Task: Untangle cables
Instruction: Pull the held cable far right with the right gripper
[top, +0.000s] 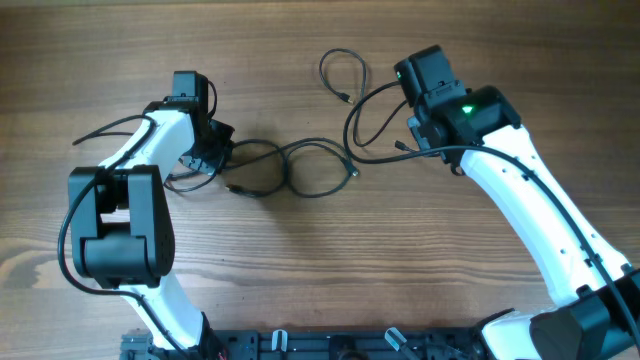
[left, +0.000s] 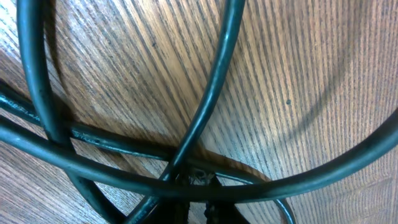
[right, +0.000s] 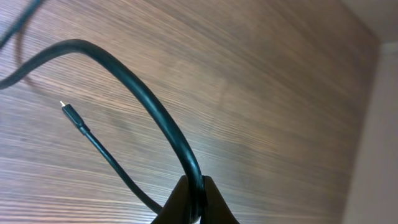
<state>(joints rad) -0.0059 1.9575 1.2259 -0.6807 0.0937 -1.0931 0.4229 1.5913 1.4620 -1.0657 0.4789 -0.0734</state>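
Black cables (top: 300, 170) lie looped and crossed near the middle of the wooden table (top: 320, 280), one strand pinched tight in the right gripper (right: 194, 198) toward its far side, the left gripper (top: 222, 150) left of middle apparently nipping the tangle, though that close view is murky

cables (top: 300, 172) on table (top: 330, 280) centre | loop (top: 328, 62) behind, rightward | left arm (top: 150, 145) left | right arm (top: 525, 195) right
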